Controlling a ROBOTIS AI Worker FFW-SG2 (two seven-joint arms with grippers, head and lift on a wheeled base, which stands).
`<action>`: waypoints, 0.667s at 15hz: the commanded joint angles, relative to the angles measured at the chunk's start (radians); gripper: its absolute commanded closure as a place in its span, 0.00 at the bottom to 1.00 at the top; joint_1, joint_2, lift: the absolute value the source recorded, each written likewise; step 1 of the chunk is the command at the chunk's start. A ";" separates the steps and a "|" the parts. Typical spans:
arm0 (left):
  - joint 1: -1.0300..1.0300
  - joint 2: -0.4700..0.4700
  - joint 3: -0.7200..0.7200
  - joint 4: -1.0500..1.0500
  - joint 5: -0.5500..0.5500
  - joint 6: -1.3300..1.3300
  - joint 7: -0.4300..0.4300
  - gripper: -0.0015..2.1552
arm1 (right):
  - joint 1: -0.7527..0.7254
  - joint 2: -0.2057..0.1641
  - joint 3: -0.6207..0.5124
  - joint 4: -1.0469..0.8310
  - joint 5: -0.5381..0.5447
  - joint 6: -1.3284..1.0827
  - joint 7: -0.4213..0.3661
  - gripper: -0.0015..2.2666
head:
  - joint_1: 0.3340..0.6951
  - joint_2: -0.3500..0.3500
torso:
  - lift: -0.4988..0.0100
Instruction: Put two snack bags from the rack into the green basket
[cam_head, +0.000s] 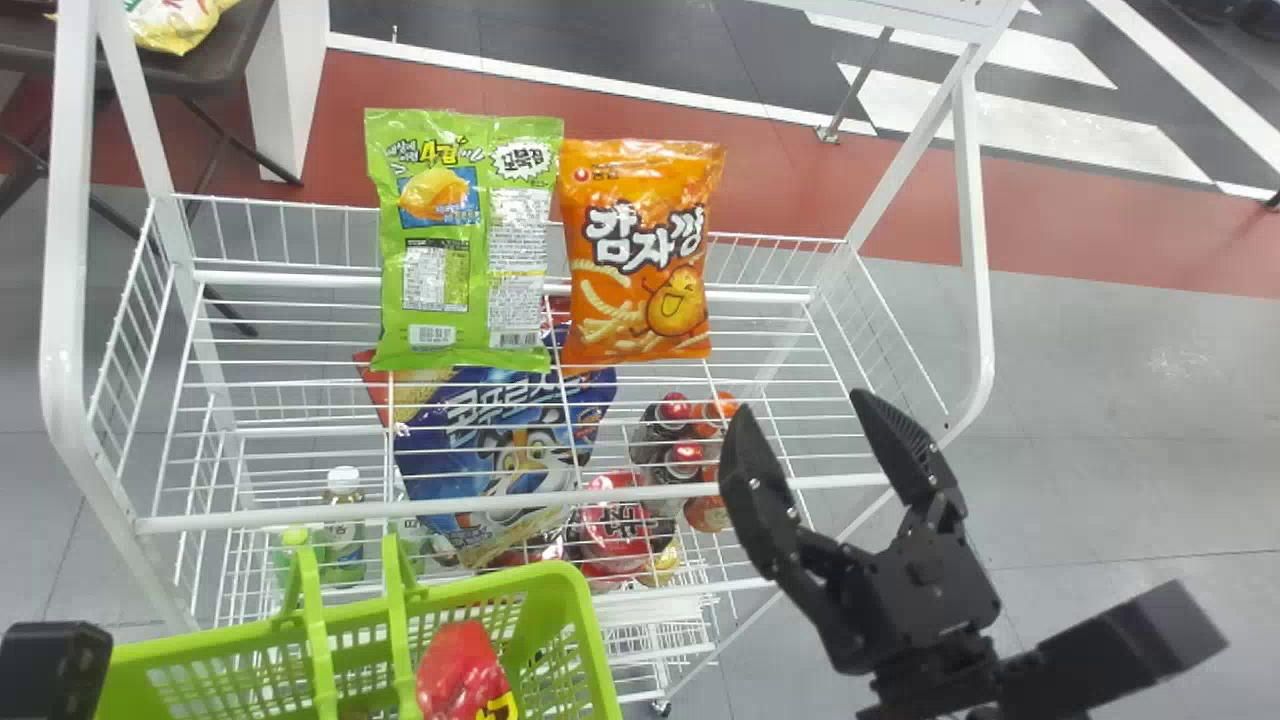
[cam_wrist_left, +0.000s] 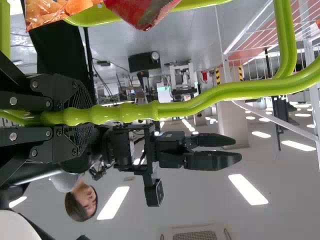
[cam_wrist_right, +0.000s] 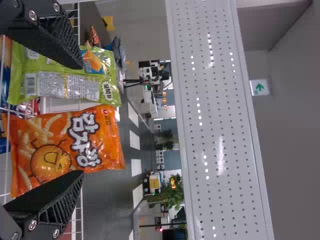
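right gripper (cam_head: 797, 402) gapes wide, empty, near the orange bag (cam_head: 635, 270). left gripper (cam_wrist_left: 90, 116) is closed round the basket handle (cam_wrist_left: 192, 106).

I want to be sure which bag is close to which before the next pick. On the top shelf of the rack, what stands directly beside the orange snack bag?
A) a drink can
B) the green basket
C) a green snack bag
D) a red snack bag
C: in the head view the green snack bag stands right next to the orange one, both on the top shelf of the white rack.
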 joint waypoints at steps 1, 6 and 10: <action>-0.003 0.002 -0.013 0.002 -0.015 0.001 0.000 0.59 | 0.023 0.009 0.033 0.003 0.021 -0.007 -0.008 0.03 | 1.00 0.00 | 0.97; 0.001 0.009 -0.018 -0.006 -0.019 0.001 -0.002 0.59 | 0.051 0.024 0.053 -0.015 0.027 0.005 -0.017 0.03 | 1.00 0.00 | 0.97; 0.003 0.009 -0.030 -0.009 -0.021 0.001 -0.002 0.59 | 0.052 0.029 0.053 -0.018 0.025 0.027 -0.016 0.03 | 1.00 0.00 | 0.97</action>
